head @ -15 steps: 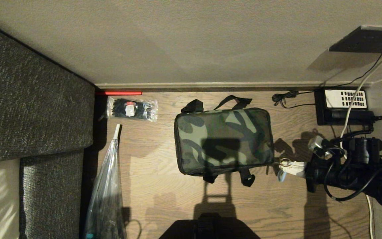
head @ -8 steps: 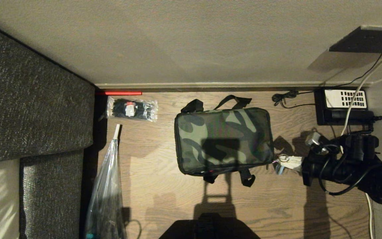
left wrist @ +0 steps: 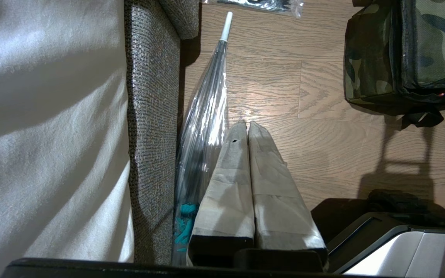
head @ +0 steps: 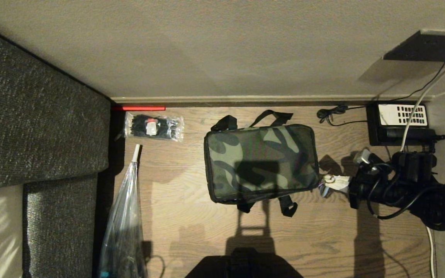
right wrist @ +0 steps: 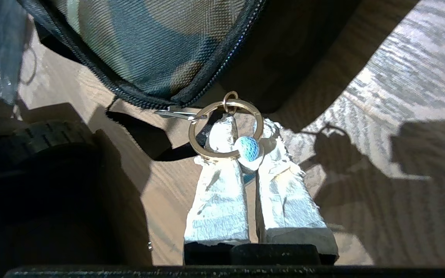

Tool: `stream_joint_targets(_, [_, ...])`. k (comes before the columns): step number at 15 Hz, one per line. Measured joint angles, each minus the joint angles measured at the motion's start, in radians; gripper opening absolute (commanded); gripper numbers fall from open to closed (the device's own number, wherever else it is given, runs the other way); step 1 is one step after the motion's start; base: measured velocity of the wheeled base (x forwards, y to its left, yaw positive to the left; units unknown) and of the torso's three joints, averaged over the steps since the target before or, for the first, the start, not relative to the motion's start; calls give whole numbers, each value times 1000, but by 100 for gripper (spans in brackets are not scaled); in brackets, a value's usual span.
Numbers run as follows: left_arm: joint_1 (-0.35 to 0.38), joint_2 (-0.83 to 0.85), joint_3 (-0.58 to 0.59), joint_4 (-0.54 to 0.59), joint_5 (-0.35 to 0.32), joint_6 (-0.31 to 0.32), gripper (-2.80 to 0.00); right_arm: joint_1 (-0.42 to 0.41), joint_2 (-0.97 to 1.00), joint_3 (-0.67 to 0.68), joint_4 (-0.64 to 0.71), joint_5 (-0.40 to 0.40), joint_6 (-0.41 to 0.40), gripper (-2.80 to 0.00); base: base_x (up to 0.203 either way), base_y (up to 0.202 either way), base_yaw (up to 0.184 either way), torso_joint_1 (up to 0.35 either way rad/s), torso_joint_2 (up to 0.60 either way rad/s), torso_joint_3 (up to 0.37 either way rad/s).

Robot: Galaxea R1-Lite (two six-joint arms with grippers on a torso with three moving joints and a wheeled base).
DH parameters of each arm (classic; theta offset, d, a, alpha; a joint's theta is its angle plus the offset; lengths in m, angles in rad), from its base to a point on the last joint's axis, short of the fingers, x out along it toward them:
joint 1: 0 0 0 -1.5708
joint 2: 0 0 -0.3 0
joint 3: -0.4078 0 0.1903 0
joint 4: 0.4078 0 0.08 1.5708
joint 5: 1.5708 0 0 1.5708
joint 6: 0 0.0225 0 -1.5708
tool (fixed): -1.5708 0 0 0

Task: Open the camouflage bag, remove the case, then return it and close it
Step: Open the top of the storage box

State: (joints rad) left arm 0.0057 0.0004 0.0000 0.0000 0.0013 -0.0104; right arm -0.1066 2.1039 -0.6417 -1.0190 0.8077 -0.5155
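Zipper pull in my right fingers, dragged further along the bag's right end.

My right gripper (right wrist: 242,133) is clamped on the gold key ring (right wrist: 225,129) with its blue bead, which hangs from the zipper slider at the near right corner of the camouflage bag (head: 261,162) — and over the last second my hand has slid away from me along that end, toward the wall, taking the ring with it. The bag itself has barely shifted on the wooden floor (head: 191,231); its lid lies flat and no case is in sight, presumably inside. I judge this to be the zipper travelling round the corner — whether opening or closing I cannot tell. My left gripper (left wrist: 247,125) hangs parked, fingers pressed together and empty, beside the clear umbrella (left wrist: 207,116).
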Motion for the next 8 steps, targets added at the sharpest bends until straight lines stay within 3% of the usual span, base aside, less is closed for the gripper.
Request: stream_joint_targets(8, [0, 0, 0, 0, 0, 0, -280, -18, 20, -32, -27, -1, 4, -280, 0, 0, 0, 0, 0, 0])
